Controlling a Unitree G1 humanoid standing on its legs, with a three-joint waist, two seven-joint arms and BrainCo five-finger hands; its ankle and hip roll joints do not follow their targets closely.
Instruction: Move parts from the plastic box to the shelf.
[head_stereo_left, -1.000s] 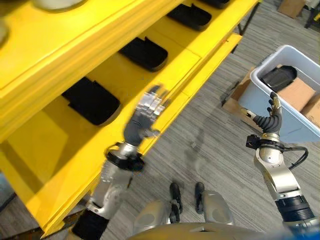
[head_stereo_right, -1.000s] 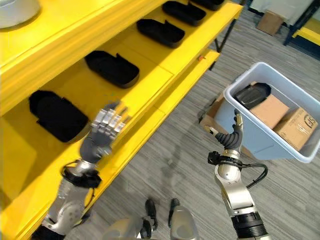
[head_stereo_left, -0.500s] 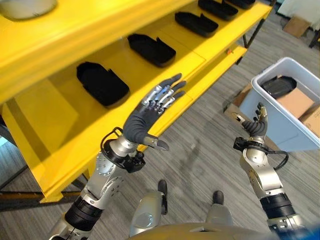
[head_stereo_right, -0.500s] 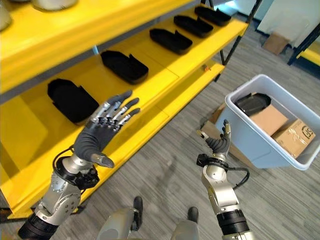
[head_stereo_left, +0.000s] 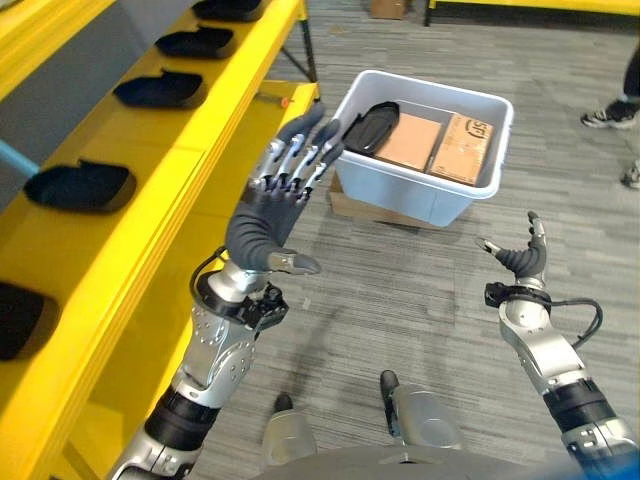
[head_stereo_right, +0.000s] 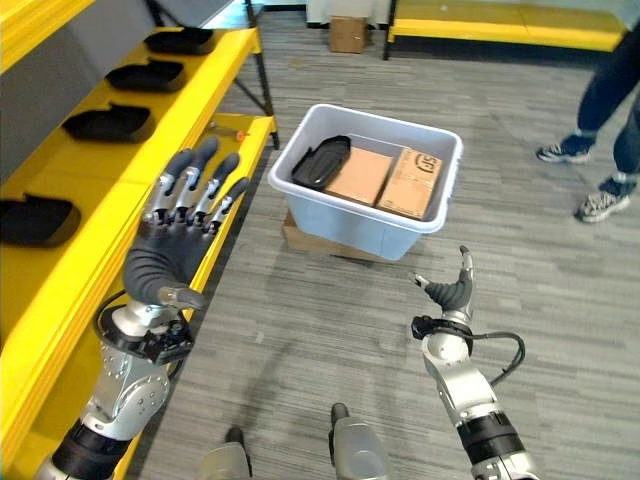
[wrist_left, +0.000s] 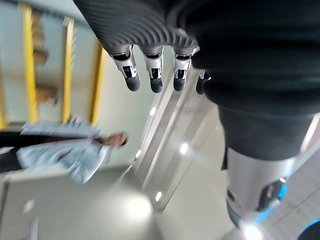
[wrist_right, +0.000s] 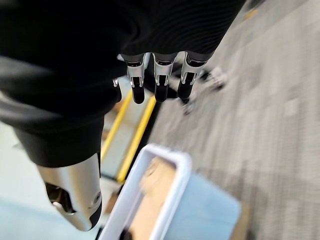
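Observation:
The pale plastic box (head_stereo_left: 436, 92) stands on the floor ahead. In it lie one black part (head_stereo_left: 368, 125) and two brown cartons (head_stereo_left: 410, 140). Along the left runs the yellow shelf (head_stereo_left: 150, 160), with several black parts (head_stereo_left: 80, 185) in a row on its board. My left hand (head_stereo_left: 265, 215) is raised between the shelf and the box, open and holding nothing; its straight fingers (wrist_left: 150, 70) show in the left wrist view. At the lower right, short of the box, my right hand (head_stereo_left: 520, 262) is also open and holds nothing. The box's rim (wrist_right: 165, 190) lies beyond its fingers (wrist_right: 160, 80).
A flat piece of cardboard (head_stereo_left: 350, 205) lies under the box. A person's legs and shoes (head_stereo_right: 600, 110) stand on the grey floor at the far right, and a person (wrist_left: 65, 155) shows in the left wrist view. A small carton (head_stereo_right: 347, 32) sits far back.
The camera has swung right: the shelf now lies along the left and the box sits in the middle. Both hands stay open and hold nothing.

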